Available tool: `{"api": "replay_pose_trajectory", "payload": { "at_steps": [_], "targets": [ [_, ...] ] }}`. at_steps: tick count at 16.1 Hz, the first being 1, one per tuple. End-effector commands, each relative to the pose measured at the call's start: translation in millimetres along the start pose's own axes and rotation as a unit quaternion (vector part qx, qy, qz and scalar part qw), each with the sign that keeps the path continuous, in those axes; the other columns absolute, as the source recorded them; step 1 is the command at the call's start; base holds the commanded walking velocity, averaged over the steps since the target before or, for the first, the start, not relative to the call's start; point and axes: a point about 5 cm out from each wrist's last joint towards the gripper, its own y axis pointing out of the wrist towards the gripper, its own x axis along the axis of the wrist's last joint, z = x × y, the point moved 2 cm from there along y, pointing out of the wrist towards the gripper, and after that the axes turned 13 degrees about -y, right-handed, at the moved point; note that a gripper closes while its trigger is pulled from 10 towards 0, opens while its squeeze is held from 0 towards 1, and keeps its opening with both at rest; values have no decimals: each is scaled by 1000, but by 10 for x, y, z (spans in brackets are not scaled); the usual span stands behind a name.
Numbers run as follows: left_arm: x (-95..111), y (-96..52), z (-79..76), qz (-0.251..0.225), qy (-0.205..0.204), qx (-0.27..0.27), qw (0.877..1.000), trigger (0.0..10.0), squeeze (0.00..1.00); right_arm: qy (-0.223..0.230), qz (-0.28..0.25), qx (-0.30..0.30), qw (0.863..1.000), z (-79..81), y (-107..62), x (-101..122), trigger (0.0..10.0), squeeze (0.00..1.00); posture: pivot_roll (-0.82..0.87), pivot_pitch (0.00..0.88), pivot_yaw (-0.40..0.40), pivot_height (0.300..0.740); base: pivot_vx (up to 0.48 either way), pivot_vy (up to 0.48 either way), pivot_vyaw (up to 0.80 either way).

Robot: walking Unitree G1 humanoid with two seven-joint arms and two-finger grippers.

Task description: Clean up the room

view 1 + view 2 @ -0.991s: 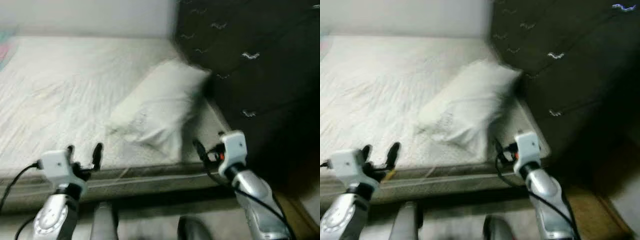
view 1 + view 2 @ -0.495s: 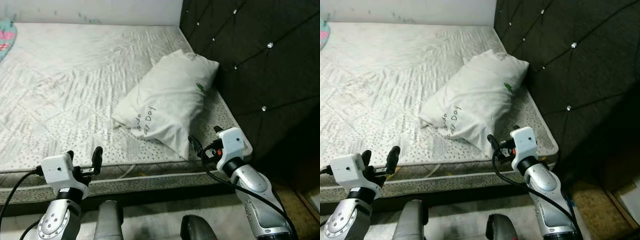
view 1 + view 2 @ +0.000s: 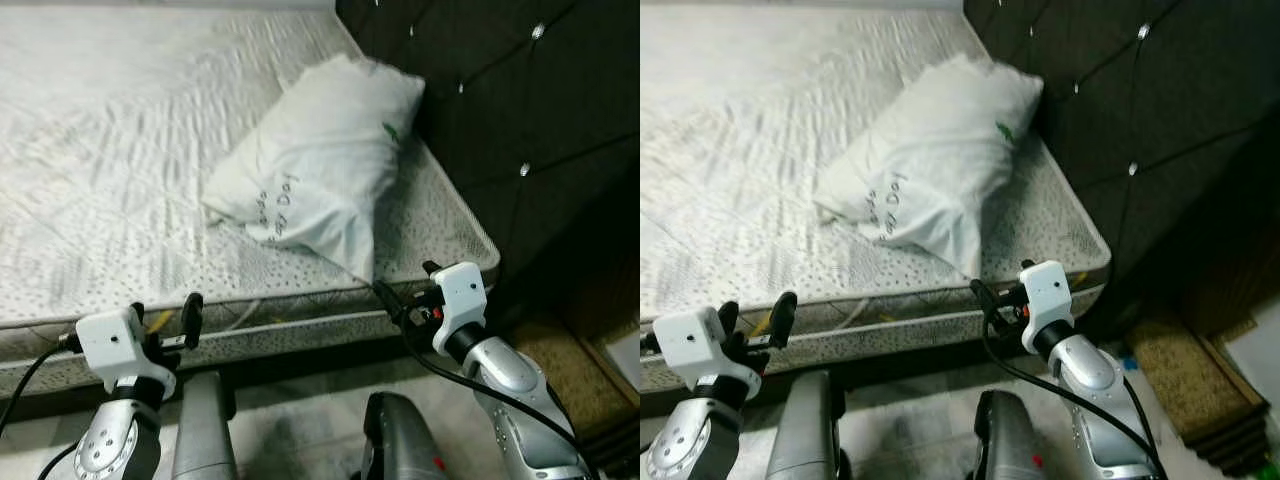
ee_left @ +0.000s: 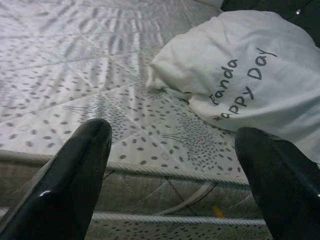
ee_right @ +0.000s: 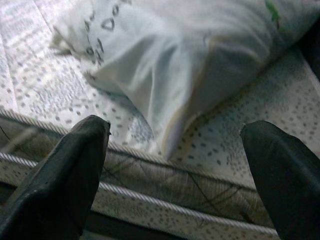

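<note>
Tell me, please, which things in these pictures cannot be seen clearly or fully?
- Pillow: its printed words are blurred in the left eye view; its far end is cut off by the edge in the left wrist view.
- Mattress: its far end is cut off by the top edge.
- Floor items beside the headboard: too dark to identify.
</note>
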Motion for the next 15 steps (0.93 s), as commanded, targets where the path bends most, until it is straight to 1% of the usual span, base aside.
{"api": "replay_pose_trajectory", "payload": {
  "at_steps": [1,3,9,12,14,15],
  "targets": [
    [45,12,-65,-8,-6,-12,1000,10000,0,-9,-6,-2,1000,-63,-11,55,10000,0,-8,212,-93,525,0,0,0],
    [68,40,-95,-13,-8,-18,1000,10000,0,-12,-8,-2,1000,-76,12,75,10000,0,-8,214,-96,525,137,0,0],
    [93,54,-103,-20,-11,-18,1000,10000,0,-19,-11,9,1000,-39,45,85,10000,0,-2,202,-105,525,357,0,0],
    [114,128,-146,-23,-13,-28,999,10000,0,-22,-19,3,1000,-47,94,116,10000,0,0,190,-89,525,368,0,0],
    [121,151,-142,-23,-11,-30,999,10000,0,-22,-18,0,1000,-49,76,106,10000,0,1,188,-83,525,326,0,0],
    [126,165,-135,-26,-11,-24,999,10000,0,-22,-18,-1,1000,-53,75,96,10000,0,4,186,-82,525,0,0,0]
  ]
}}
